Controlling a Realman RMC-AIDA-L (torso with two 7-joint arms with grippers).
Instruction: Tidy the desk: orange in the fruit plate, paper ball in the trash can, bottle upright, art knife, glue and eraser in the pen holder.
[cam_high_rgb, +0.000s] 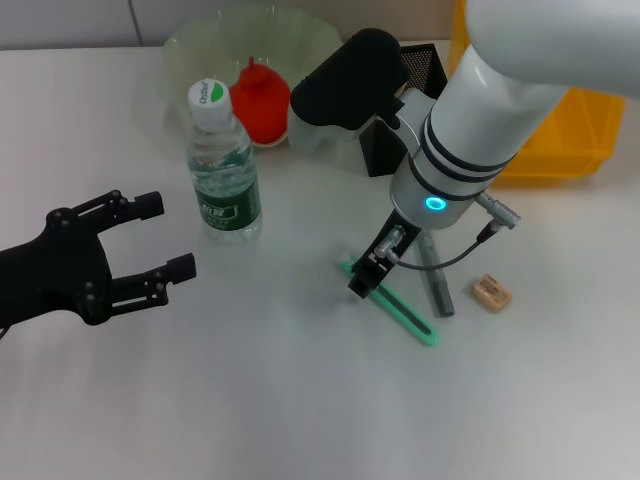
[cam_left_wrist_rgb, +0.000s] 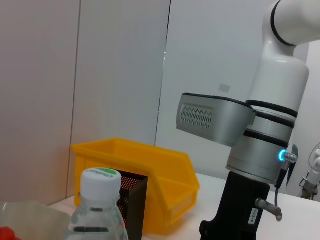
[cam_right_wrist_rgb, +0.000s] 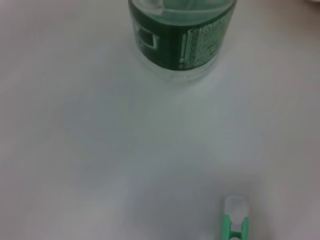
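The light was bright and even. The white tabletop (cam_high_rgb: 300, 400) showed only soft, pale shadows. The right wrist view looked blurry, and the bottle (cam_right_wrist_rgb: 181, 35) there was fuzzy. The head view was sharp.

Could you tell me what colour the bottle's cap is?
White with a green mark on the bottle cap, clearest in the head view.

Setting: a robot test lab staged as a desk. Indicators: plain white bench (cam_high_rgb: 250, 400), bare pale wall panels (cam_left_wrist_rgb: 120, 65), a yellow plastic parts bin (cam_high_rgb: 560, 140), and a black mesh pen holder (cam_high_rgb: 395, 110).
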